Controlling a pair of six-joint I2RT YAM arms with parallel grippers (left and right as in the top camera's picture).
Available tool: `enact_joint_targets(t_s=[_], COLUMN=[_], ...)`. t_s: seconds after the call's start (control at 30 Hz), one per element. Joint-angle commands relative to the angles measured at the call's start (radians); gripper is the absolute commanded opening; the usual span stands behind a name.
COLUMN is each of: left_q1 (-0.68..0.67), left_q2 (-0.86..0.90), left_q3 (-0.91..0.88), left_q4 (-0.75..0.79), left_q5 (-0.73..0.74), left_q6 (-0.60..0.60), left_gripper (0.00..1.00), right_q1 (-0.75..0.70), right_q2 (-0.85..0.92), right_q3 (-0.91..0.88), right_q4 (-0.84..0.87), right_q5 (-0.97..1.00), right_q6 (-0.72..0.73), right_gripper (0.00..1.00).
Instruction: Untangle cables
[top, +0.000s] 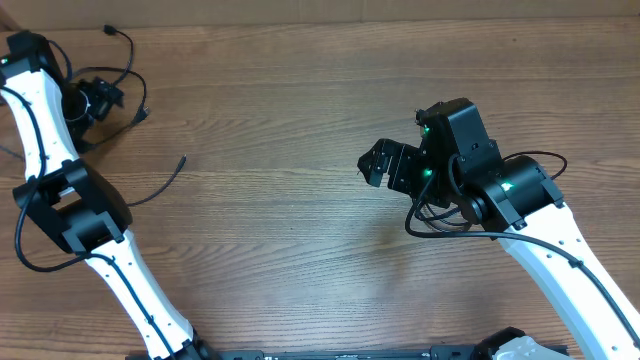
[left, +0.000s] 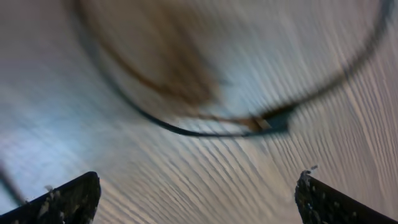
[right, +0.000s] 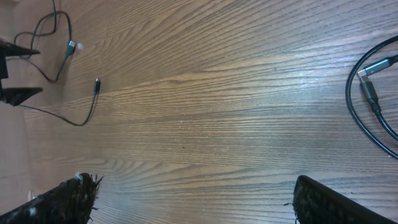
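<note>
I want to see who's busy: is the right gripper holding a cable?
No, the right gripper is open and empty, and the cables lie off to its sides.

Lay bare and brown, a wood-grained desk (top: 300, 100), with thin black cables (top: 133, 60) spread loose near its far left corner. Trailed one strand toward the middle, its plug end (top: 184, 158) flat on the wood. Bore a looped cord (right: 349, 99) with a silvery plug (right: 372, 68) on the right side.
</note>
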Motion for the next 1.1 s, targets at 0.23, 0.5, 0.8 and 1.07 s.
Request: enact_joint_targets(t_s=[0.23, 0.5, 0.8, 1.07], left_q1=[-0.013, -0.029, -0.021, 0.05], left_q2=[0.086, 0.147, 0.154, 0.048], left_q3=[0.004, 0.004, 0.006, 0.007], left_q4=[0.035, 0.084, -0.006, -0.166], left_q5=[-0.109, -0.11, -0.161, -0.158], left_q6=[-0.362, -0.363, -0.313, -0.314], left_gripper=[1.0, 0.84, 0.08, 0.04], right_q1=[-0.002, -0.002, -0.002, -0.002], right_q2=[-0.003, -0.003, -0.003, -0.003], right_q3=[0.007, 0.007, 0.007, 0.007], right_q4=[0.007, 0.007, 0.007, 0.007], right_q5=[0.014, 0.014, 0.014, 0.014], right_q6=[-0.001, -0.001, -0.001, -0.001], right_gripper=[1.0, 1.0, 1.0, 1.0])
